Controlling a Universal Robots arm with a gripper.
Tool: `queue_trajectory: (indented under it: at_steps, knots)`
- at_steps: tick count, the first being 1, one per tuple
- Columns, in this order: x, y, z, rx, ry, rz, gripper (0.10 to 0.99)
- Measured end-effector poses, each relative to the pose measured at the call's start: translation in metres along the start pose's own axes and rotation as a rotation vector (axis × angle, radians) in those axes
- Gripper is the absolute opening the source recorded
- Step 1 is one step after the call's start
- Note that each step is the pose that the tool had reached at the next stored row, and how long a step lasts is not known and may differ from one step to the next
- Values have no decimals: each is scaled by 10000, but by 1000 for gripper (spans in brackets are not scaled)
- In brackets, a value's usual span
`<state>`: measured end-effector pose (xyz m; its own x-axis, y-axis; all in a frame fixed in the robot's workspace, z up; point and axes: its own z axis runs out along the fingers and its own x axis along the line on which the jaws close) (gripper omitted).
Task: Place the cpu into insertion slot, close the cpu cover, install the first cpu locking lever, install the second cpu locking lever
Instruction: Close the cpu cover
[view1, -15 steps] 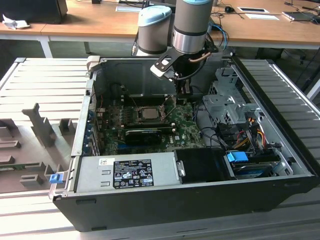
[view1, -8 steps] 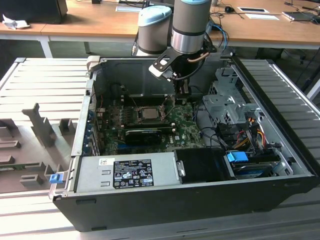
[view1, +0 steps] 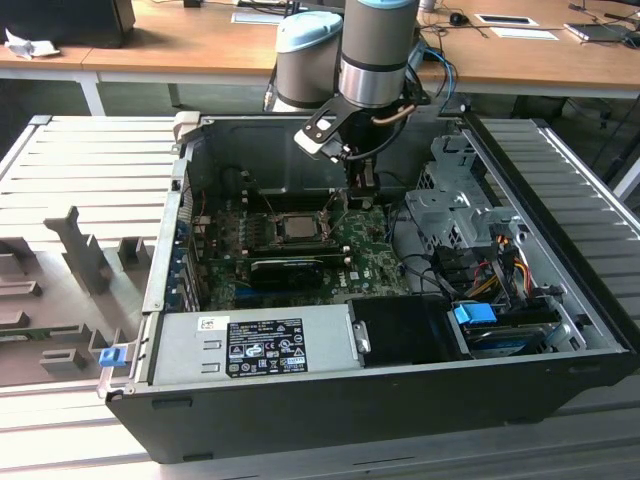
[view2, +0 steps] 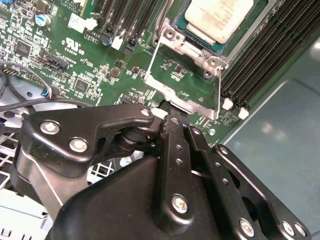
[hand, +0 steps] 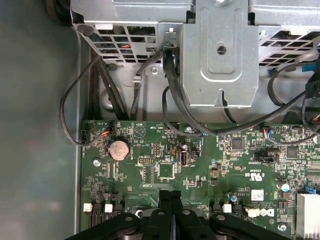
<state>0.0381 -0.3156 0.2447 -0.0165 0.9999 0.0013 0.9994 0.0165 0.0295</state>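
**Exterior view.** An open computer case (view1: 560, 330) lies on a slatted metal table (view1: 90, 160). The arm reaches down into it. The gripper (view1: 362, 183) hangs over the green board (view1: 370, 260) near the board's far edge. The cpu (view1: 298, 226) lies flat on the board, just beside the gripper on the exterior view's left. A long black card (view1: 290, 268) lies nearer the camera than the chip. A grey power supply (view1: 250, 345) runs along the case's near wall.

**Second wrist view.** The cpu (view2: 220, 17) is seated pale side up inside the insertion slot (view2: 239, 39). Black memory slots (view2: 265, 55) run alongside it. The cpu cover (view2: 186, 103) is swung open off the socket, and bare green board shows through its square window. Its free edge points at the gripper (view2: 170, 119). The fingers are drawn together with only a thin seam between them, and their tips are right at that edge. Whether they touch the cover cannot be told.

**First wrist view.** The gripper (hand: 170, 194) appears with its fingers pressed side by side, and nothing shows between them. Beyond it lies the green board (hand: 200, 160) with a round coin cell (hand: 119, 148) near one corner. Black cables (hand: 170, 100) run from the board's edge up to a grey metal drive cage (hand: 220, 55).
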Motion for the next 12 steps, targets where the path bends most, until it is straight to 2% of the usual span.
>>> queue_trajectory:
  at_steps: [12]
  knots:
    - [2,-119,-4,0,0,0,106]
